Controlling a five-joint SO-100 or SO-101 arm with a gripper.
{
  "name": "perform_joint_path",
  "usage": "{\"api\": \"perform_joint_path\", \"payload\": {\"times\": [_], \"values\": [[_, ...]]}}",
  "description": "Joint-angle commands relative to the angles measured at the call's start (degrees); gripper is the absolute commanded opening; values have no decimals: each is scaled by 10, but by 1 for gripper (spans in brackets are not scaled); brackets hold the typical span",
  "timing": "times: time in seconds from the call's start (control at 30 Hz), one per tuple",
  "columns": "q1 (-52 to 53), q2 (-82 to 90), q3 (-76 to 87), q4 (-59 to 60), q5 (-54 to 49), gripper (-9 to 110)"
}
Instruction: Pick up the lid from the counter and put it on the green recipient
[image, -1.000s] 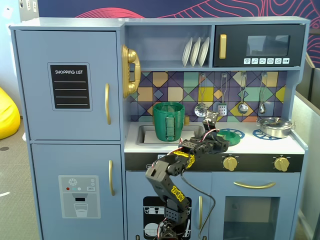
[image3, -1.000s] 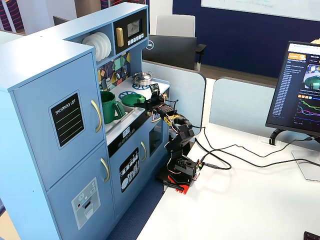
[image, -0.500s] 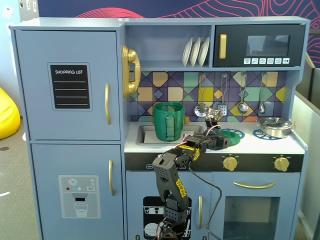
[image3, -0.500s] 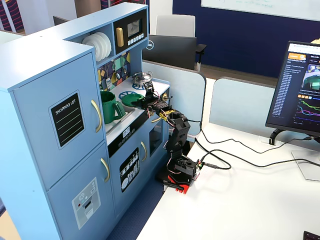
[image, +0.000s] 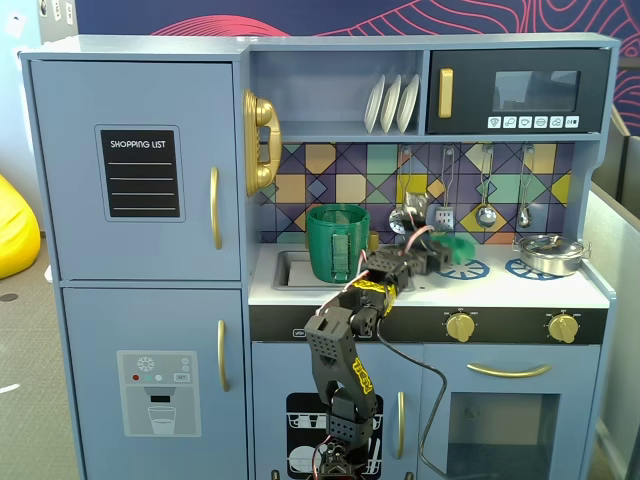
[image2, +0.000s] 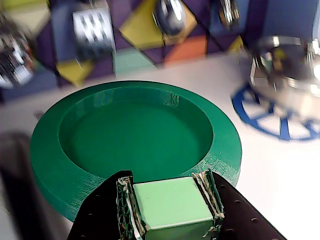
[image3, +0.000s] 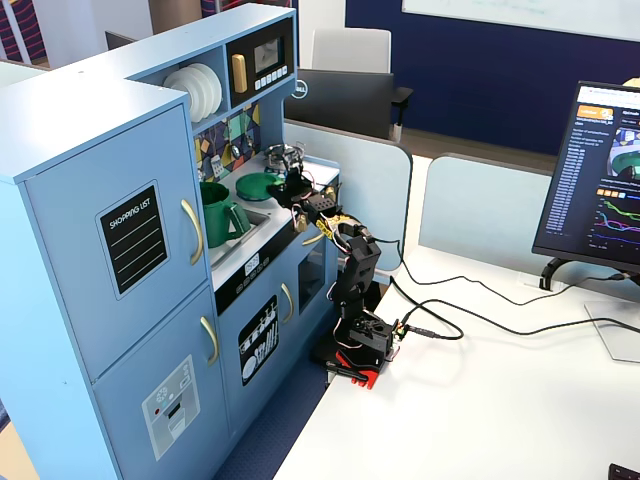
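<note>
On the table (image: 520, 288) of a blue toy kitchen, the end effector (image2: 172, 207) is clenched on the small square knob (image2: 172, 202) of the lid (image2: 135, 142). In the wrist view the two fingers (image2: 125, 205) press against the knob's left and right sides, and the pale green knob fills the gap between them. The lid is a round dark green disc with a raised outer ring and a shallower middle; whether it rests on the surface or is raised off it cannot be told.

In a fixed view the lid (image: 458, 247) shows as a blurred green patch at the tip of the arm (image: 345, 330), to the right of the green pot (image: 337, 243) and apart from it. The pot is tall and upright, with a strap handle on its front, and it sits in the sink (image: 292, 268) at the left end of the table. In another fixed view the lid (image3: 262, 186) lies past the pot (image3: 218, 212), toward the far end of the table.

A shiny steel pot (image: 548, 253) with its own cover sits at the right end of the table on a blue printed burner ring (image2: 272, 117). In the wrist view it is to the right of the green lid, not touching it. Metal utensils (image: 486, 190) hang on the coloured tile wall behind.
</note>
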Motion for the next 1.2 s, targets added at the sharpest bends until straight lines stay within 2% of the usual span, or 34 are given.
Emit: {"api": "perform_joint_path", "payload": {"times": [0.0, 0.3, 0.63, 1.17], "values": [[-34, 66, -112, 47, 22, 0], [-128, 73, -262, 171, 36, 0], [-221, 61, -308, 255, 14, 0], [-272, 15, -295, 245, -22, 0]]}}
